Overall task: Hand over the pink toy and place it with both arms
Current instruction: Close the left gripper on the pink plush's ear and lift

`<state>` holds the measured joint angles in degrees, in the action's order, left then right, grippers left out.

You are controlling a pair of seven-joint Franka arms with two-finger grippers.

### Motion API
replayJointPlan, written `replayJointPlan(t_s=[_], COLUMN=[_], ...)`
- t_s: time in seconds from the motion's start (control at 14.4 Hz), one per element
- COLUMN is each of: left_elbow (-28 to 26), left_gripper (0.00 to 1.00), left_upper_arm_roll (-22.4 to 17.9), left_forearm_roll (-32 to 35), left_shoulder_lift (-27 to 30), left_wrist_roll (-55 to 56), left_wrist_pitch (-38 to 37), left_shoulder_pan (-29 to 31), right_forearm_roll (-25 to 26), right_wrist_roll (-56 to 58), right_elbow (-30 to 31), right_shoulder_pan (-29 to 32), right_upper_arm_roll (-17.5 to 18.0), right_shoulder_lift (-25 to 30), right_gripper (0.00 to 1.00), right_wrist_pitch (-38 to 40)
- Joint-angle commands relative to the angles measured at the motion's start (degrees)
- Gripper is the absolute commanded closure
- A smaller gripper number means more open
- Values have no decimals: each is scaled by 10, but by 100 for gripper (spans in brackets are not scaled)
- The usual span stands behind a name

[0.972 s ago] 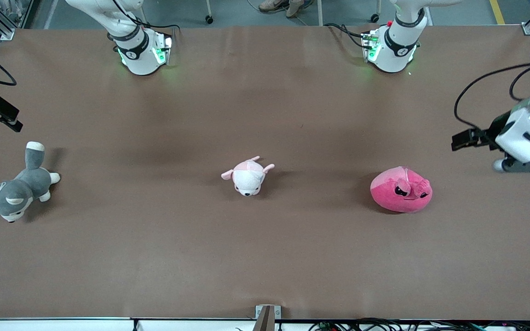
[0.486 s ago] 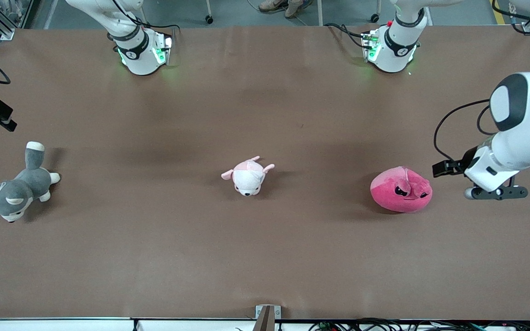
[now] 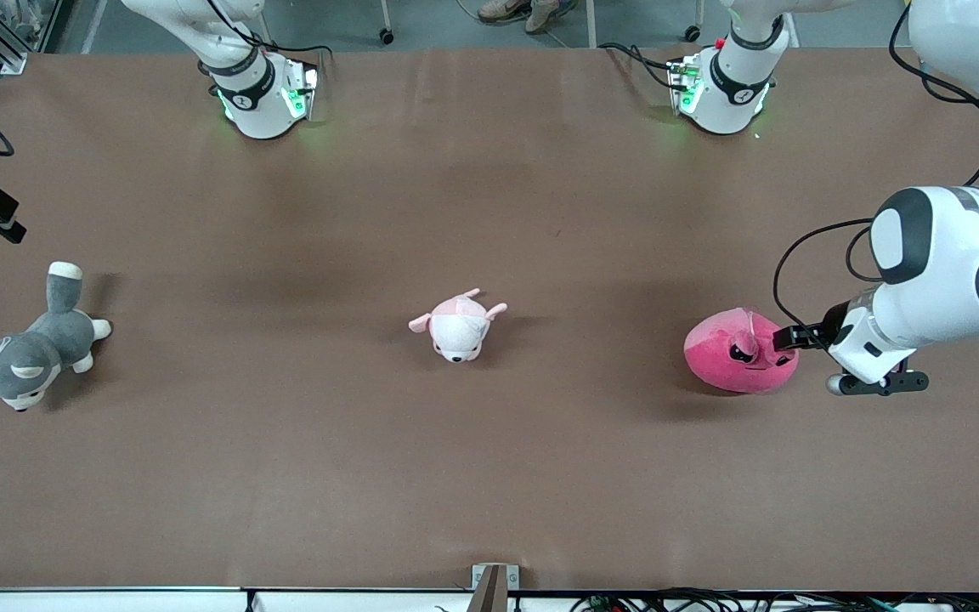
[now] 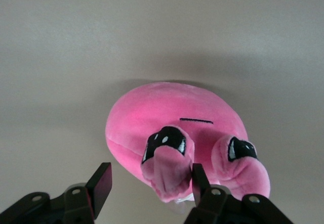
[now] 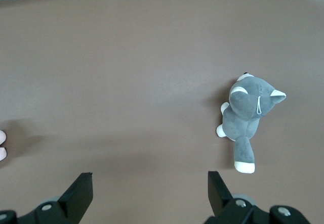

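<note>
Pink toy (image 3: 740, 352), a round hot-pink plush blob with dark angry eyes, lies on the brown tabletop (image 3: 489, 476) toward the left arm's end, directly under the left pincer (image 4: 151, 182), whose parted jaws straddle one ear flap without pinching it. That arm is clearly the nearer one. The right pincer (image 5: 150, 187) waits open above the grey-and-white plush dog (image 3: 29, 353). A small pale pink-and-white plush animal (image 3: 458, 325) sits mid-tabletop, well apart; nothing blocks the grasp.
</note>
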<state>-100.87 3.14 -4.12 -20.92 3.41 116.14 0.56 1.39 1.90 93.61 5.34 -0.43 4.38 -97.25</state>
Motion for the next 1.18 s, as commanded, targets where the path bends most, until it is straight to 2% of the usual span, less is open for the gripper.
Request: replayJointPlan(t_s=[0.0,0.07,0.21,0.28,0.35,0.42,0.69,0.83,1.11], left_elbow=[2,2,2,2,3,3,22,61,176], left_gripper=[43,54,84,92,96,100,100,100,100], left_upper_arm_roll=[2,2,4,5,5,5,23,51,123], left_forearm_roll=[-8,-8,-8,-8,-8,-8,-7,-7,-3], left_shoulder_lift=[-2,-4,-1,1,2,4,39,53,52], left_wrist_roll=[5,5,5,5,5,5,18,67,160], left_wrist_pitch=[4,4,1,-4,-5,-6,-30,-67,-153], left_shoulder_pan=[0,-1,-2,-2,-2,-2,-8,-8,-12], right_forearm_roll=[-8,-8,-8,-8,-8,-8,-10,-10,-18], right_wrist_roll=[1,1,1,1,1,1,1,0,-4], right_elbow=[2,2,0,-2,-2,-2,-3,-4,-2], right_shoulder_pan=[7,8,9,9,9,9,5,5,3], right_upper_arm_roll=[5,5,5,5,5,5,6,6,6], right_shoulder_lift=[4,1,-1,-2,-2,-2,-2,-2,-3], right_gripper=[0,0,0,0,0,0,0,0,0], right_wrist_pitch=[-4,-4,-4,-4,-4,-4,-4,-5,-2])
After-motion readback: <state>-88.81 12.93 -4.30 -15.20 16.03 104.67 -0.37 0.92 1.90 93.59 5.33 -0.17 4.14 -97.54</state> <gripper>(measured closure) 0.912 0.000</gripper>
